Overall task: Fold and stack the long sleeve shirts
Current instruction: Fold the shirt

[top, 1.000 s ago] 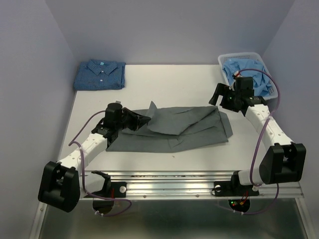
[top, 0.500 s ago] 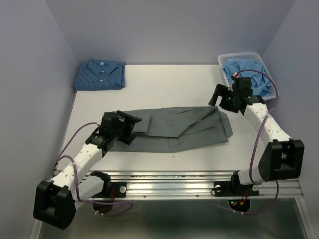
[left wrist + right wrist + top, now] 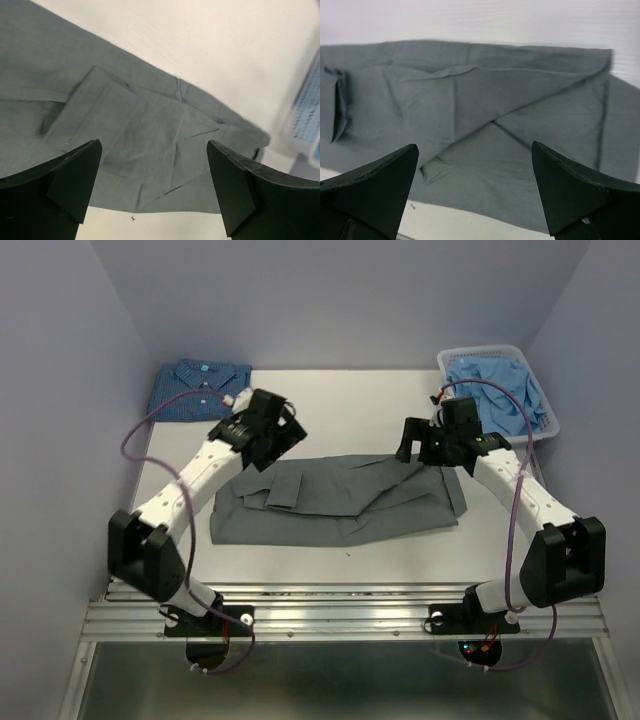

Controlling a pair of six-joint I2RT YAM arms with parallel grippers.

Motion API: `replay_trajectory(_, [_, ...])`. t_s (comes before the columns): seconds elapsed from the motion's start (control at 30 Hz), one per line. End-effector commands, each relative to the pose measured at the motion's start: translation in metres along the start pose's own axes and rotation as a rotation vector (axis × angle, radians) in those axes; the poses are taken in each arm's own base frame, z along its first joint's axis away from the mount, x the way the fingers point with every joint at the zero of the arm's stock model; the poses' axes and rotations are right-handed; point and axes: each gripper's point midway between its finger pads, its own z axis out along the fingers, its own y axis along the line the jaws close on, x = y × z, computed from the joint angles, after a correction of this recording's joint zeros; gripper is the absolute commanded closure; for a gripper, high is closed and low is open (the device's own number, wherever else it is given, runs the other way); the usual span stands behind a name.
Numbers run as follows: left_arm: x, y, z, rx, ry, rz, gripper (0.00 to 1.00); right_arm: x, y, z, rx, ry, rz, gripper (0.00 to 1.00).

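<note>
Since a second ago: lifted clear of the grey shirt (image 3: 350, 502) and swung the left tool (image 3: 283, 435) a short way up the centre-left of the top view, above the shirt's far edge. Left the raised flap lying flat across the body of the cloth, so apparently one fold set down and let go. Meanwhile brought the right tool (image 3: 413, 447) leftward from beside the bin (image 3: 500, 350) to hang over the shirt's upper right corner. Judging from that, another fold about to start, probably along the far edge, with an arm at each end of it.

On the left tool (image 3: 152, 150): spread wide in its wrist view, nothing between the fingers, only grey cloth and bare counter (image 3: 350, 400) below; no contact seen. On the right tool (image 3: 475, 150): likewise spread wide and empty, looking down on creased grey fabric; well above it, not touching.

As for the grey shirt: centre of the top view, a wide, partly folded band, probably too long yet for stacking. As for the dark blue checked shirt (image 3: 200, 390): already folded, upper left corner of the counter, well apart, likely the base of the stack.
</note>
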Motion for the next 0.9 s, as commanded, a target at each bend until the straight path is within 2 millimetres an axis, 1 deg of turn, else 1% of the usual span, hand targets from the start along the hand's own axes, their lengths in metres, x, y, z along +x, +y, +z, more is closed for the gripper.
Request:
replay_trajectory(0.0, [0.04, -0.019, 0.014, -0.124, 0.079, 0.368, 0.01, 0.008, 0.052, 0.0, -0.172, 0.016, -0.103, 0.0])
replay_trajectory(0.03, [0.054, -0.033, 0.029, -0.091, 0.109, 0.405, 0.01, 0.01, 0.052, 0.004, -0.173, 0.02, -0.091, 0.0])
replay_trajectory(0.07, [0.075, -0.047, 0.03, -0.023, 0.185, 0.435, 0.01, 0.014, 0.055, 0.008, -0.179, 0.028, -0.086, 0.0])
replay_trajectory(0.13, [0.091, -0.065, 0.038, 0.065, 0.247, 0.459, 0.01, 0.014, 0.057, 0.015, -0.182, 0.033, -0.05, 0.0])
replay_trajectory(0.17, [0.101, -0.071, 0.046, 0.091, 0.281, 0.458, 0.01, 0.016, 0.055, 0.022, -0.171, 0.041, -0.036, 0.0])
replay_trajectory(0.2, [0.105, -0.071, 0.05, 0.086, 0.288, 0.457, 0.01, 0.006, 0.056, 0.027, -0.169, 0.009, -0.025, 0.0])
replay_trajectory(0.23, [0.108, -0.072, 0.053, 0.083, 0.293, 0.462, 0.01, 0.005, 0.057, 0.031, -0.164, 0.011, 0.006, 0.0])
replay_trajectory(0.27, [0.113, -0.068, 0.058, 0.07, 0.304, 0.467, 0.01, 0.001, 0.059, 0.04, -0.164, 0.014, 0.02, 0.0])
replay_trajectory(0.3, [0.116, -0.066, 0.061, 0.068, 0.309, 0.465, 0.01, 0.003, 0.059, 0.046, -0.162, 0.021, 0.036, 0.0])
replay_trajectory(0.33, [0.128, -0.058, 0.064, 0.07, 0.356, 0.465, 0.01, 0.001, 0.062, 0.05, -0.174, 0.024, 0.061, 0.0])
replay_trajectory(0.37, [0.135, -0.06, 0.068, 0.096, 0.374, 0.453, 0.01, 0.001, 0.063, 0.055, -0.179, 0.028, 0.068, 0.0])
replay_trajectory(0.4, [0.141, -0.056, 0.071, 0.098, 0.39, 0.449, 0.01, 0.003, 0.063, 0.065, -0.182, 0.034, 0.074, 0.0])
replay_trajectory(0.43, [0.147, -0.044, 0.079, 0.068, 0.407, 0.451, 0.01, 0.006, 0.061, 0.07, -0.175, 0.04, 0.088, 0.0])
replay_trajectory(0.47, [0.148, -0.039, 0.083, 0.045, 0.403, 0.452, 0.01, 0.006, 0.06, 0.075, -0.171, 0.041, 0.085, 0.0])
replay_trajectory(0.5, [0.148, -0.034, 0.087, 0.02, 0.394, 0.454, 0.01, 0.011, 0.055, 0.087, -0.154, 0.055, 0.087, 0.0])
replay_trajectory(0.53, [0.145, -0.028, 0.093, -0.016, 0.369, 0.443, 0.01, 0.008, 0.055, 0.091, -0.151, 0.055, 0.082, 0.0])
replay_trajectory(0.57, [0.141, -0.024, 0.098, -0.04, 0.339, 0.439, 0.01, 0.01, 0.054, 0.096, -0.147, 0.064, 0.078, 0.0])
replay_trajectory(0.6, [0.139, -0.024, 0.101, -0.041, 0.328, 0.437, 0.01, 0.011, 0.053, 0.102, -0.142, 0.07, 0.077, 0.0])
replay_trajectory(0.63, [0.137, -0.025, 0.106, -0.036, 0.312, 0.427, 0.01, 0.016, 0.048, 0.113, -0.121, 0.088, 0.075, 0.0])
replay_trajectory(0.67, [0.135, -0.022, 0.109, -0.052, 0.301, 0.41, 0.01, 0.013, 0.048, 0.117, -0.115, 0.086, 0.075, 0.0])
replay_trajectory(0.73, [0.13, -0.022, 0.113, -0.061, 0.288, 0.399, 0.01, 0.019, 0.043, 0.126, -0.099, 0.105, 0.079, 0.0])
replay_trajectory(0.77, [0.122, -0.017, 0.118, -0.093, 0.245, 0.395, 0.01, 0.02, 0.043, 0.128, -0.098, 0.108, 0.081, 0.0])
replay_trajectory(0.8, [0.118, -0.014, 0.12, -0.109, 0.237, 0.389, 0.01, 0.022, 0.042, 0.13, -0.092, 0.113, 0.083, 0.0])
replay_trajectory(0.87, [0.115, 0.003, 0.125, -0.178, 0.243, 0.39, 0.01, 0.026, 0.038, 0.134, -0.079, 0.125, 0.084, 0.0])
